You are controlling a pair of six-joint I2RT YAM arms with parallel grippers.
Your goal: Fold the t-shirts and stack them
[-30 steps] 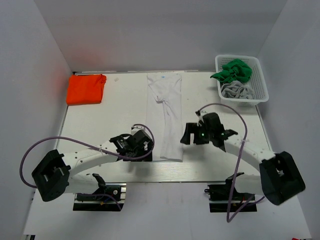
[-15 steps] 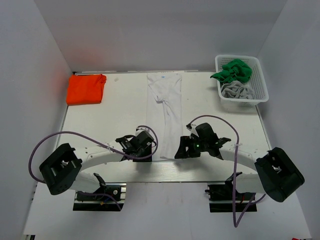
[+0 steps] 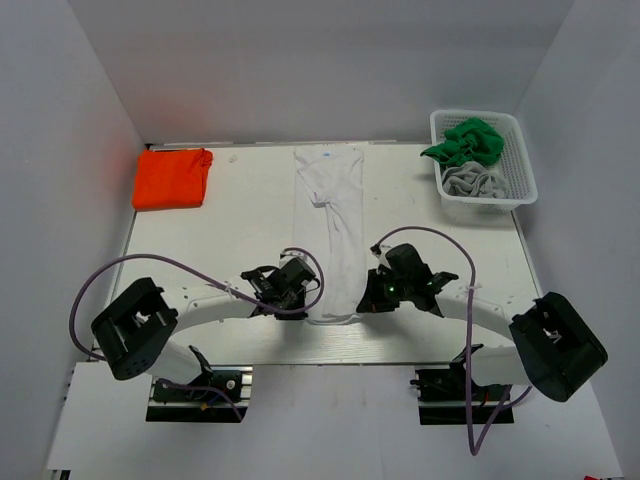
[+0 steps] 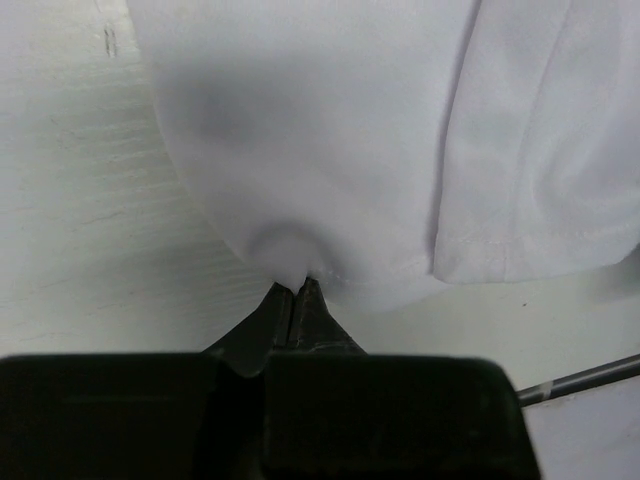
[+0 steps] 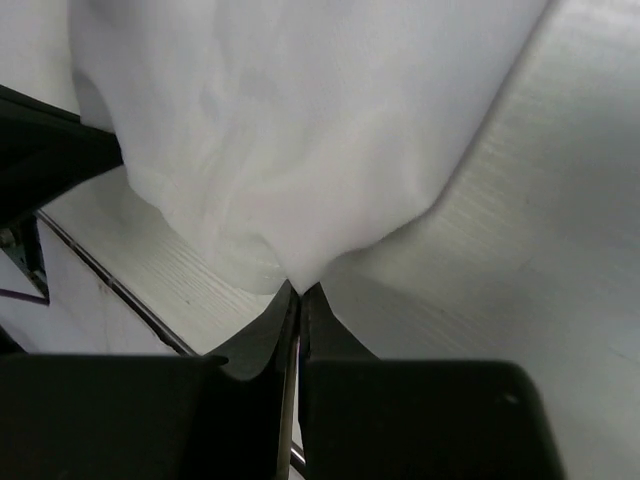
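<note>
My left gripper [image 4: 297,287] is pinched tight on the white t-shirt [image 3: 335,200] at its 7 o'clock corner, and my right gripper [image 5: 298,290] is clamped on it at 5. The shirt lies in a strip running from 12 to 6. The orange t-shirt [image 3: 172,178] sits folded at 10.

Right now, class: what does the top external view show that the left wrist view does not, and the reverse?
Only the top external view: the folded orange t-shirt, the basket holding the green t-shirt and grey t-shirt, and the right gripper at the near edge of the white t-shirt. Only the left wrist view: the left gripper shut on a bunched pinch of that shirt's hem. Both: the white t-shirt lying on the table.
</note>
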